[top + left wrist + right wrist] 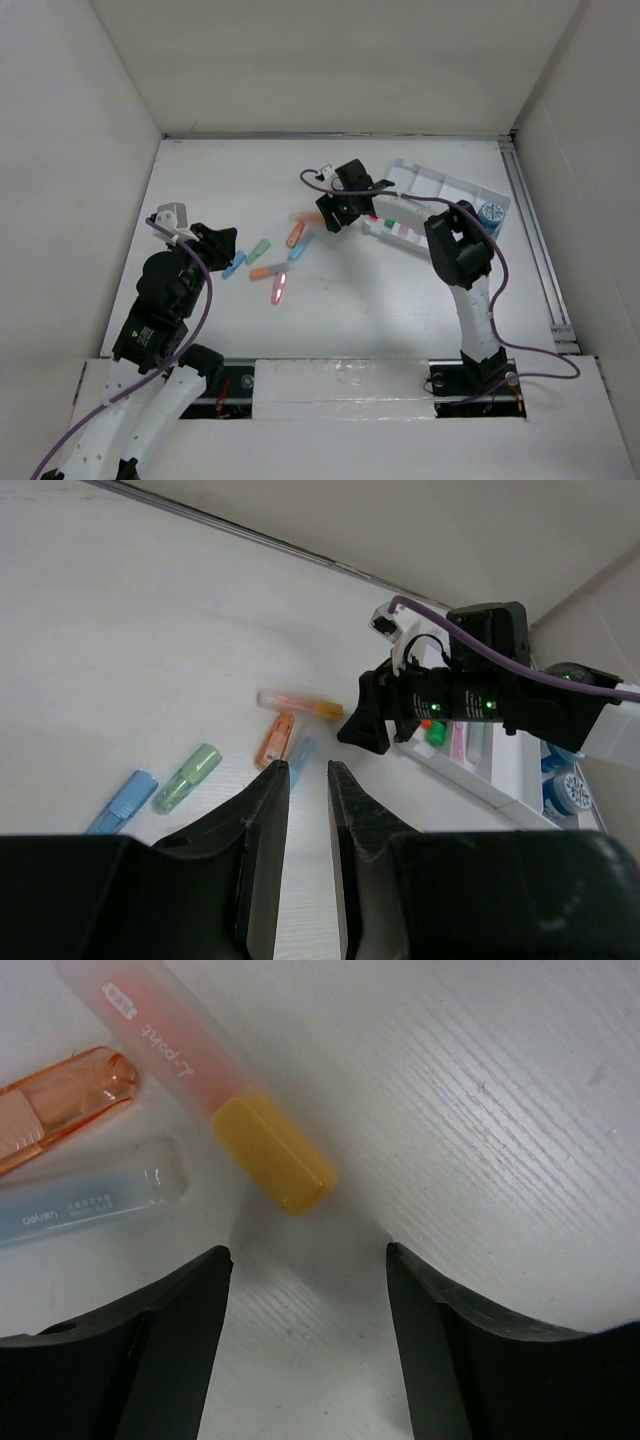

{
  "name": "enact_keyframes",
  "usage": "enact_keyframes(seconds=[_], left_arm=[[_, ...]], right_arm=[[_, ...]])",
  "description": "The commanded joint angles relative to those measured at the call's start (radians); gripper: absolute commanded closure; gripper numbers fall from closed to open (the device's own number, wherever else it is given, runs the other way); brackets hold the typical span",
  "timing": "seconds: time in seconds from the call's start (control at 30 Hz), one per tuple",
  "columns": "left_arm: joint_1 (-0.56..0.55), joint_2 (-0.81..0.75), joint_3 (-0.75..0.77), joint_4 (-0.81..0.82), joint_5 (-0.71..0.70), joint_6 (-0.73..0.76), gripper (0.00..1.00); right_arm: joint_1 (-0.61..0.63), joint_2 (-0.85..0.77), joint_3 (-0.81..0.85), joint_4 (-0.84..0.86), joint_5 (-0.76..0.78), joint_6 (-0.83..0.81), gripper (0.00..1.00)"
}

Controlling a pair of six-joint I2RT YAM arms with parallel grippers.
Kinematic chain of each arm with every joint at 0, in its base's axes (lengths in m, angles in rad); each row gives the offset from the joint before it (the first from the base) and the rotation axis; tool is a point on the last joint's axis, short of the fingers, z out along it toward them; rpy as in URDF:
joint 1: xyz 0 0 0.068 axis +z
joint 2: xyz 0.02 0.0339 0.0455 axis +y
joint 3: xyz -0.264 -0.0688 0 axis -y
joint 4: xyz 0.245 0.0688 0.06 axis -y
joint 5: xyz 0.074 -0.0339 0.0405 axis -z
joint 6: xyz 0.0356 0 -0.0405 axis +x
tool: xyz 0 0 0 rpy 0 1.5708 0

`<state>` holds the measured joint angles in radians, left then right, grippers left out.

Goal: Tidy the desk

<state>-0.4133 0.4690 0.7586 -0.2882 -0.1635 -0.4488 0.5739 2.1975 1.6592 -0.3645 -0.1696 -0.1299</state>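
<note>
Right wrist view shows you the right gripper (308,1252) spread wide and empty, low over the desk (500,1110), its jaws flanking bare white tabletop just short of a yellow-capped pen (195,1070). Your left gripper (308,770) hovers over the desk's left side, fingers narrowly apart, pinching nothing.

Bright, diffuse overhead light; table (360,310) near blown out, low contrast. Soft shadows under the arms only. Right wrist close-up: table grain sharp, right gripper (308,1256) fingers black, underexposed, no detail. Top view slightly soft, walls lean outward.
</note>
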Motion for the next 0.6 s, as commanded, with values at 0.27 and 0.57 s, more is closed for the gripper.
enact_keyframes(seconds=[0.27,0.57], left_arm=[[-0.002,0.003,-0.013,0.035,0.010,0.015,0.81],[-0.002,0.005,-0.013,0.040,0.016,0.018,0.81]], right_arm=[[0.013,0.132,0.234,-0.184,0.027,-0.050,0.26],[0.056,0.226,0.375,-0.238,0.058,-0.076,0.32]])
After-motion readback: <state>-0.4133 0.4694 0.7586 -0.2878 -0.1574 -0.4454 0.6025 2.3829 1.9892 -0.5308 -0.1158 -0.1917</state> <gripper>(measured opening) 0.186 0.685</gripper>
